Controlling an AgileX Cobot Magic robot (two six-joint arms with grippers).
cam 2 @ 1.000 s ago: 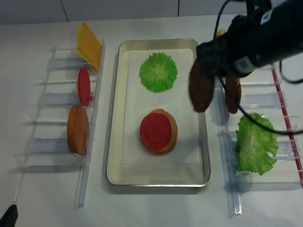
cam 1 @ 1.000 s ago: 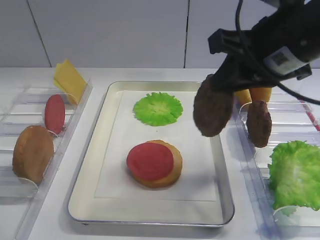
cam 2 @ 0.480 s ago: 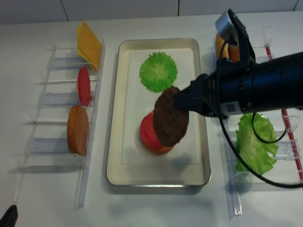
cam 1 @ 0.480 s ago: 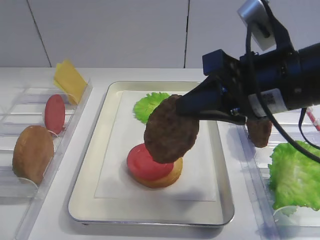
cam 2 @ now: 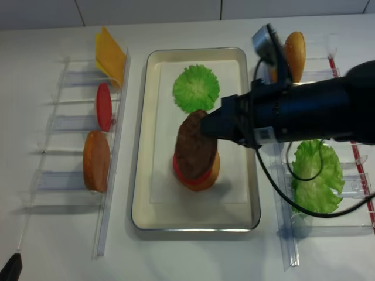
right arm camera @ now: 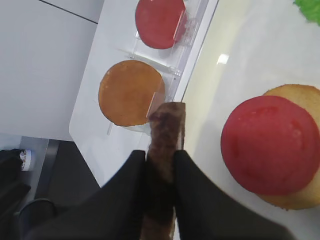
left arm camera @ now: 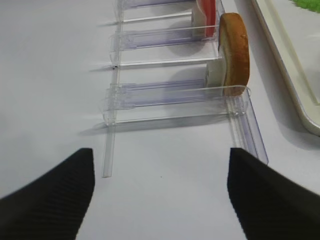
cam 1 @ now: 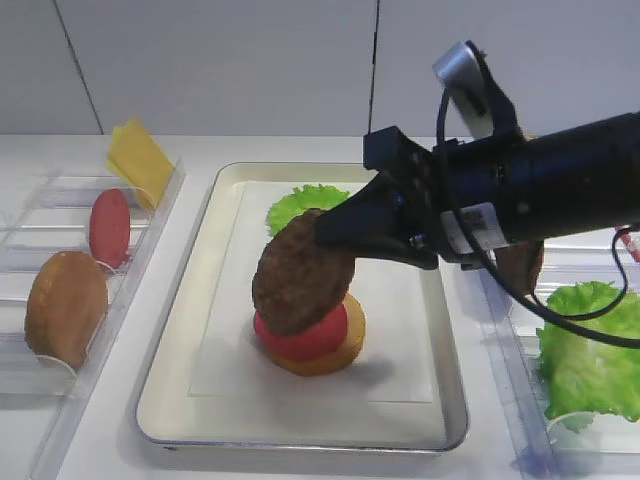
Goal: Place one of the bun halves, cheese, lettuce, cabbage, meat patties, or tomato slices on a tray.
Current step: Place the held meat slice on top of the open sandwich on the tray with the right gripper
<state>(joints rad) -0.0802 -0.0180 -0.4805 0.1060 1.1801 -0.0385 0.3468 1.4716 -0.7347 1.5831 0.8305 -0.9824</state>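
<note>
Patty (cam 1: pixel 298 282) first: a second ago the right gripper (cam 1: pixel 335 228) held this dark brown meat disc up near the right-hand rack, out past the tray's edge. Half a second ago it had swung over the tray (cam 1: pixel 180 370). Now it hangs lower and more to the left, right above the tomato slice (cam 1: pixel 312 338) that lies on a bun half (cam 1: pixel 345 345) in the middle of the tray. The patty is tilted, with its low edge very near the tomato or just touching it; I cannot tell which.

The right gripper's two black fingers (right arm camera: pixel 125 190) are squeezed tight on the patty's edge, which the wrist view shows well. So the patty is not on the tray yet. It looks like the last little bit is left: go down, lay it flat on the tomato, then let go.

A green round of lettuce (cam 2: pixel 196 88) lies at the far end of the tray and has not moved. The other patty (cam 1: pixel 520 268) is mostly hidden behind the arm by the right rack. On the left rack (cam 1: pixel 60 225) the cheese (cam 1: pixel 140 160), another tomato slice (cam 1: pixel 109 228) and a bun half (cam 1: pixel 65 307) stand as before.

The left gripper (left arm camera: pixel 160 185) waits low beside the left rack with its fingers spread wide and nothing between them.
</note>
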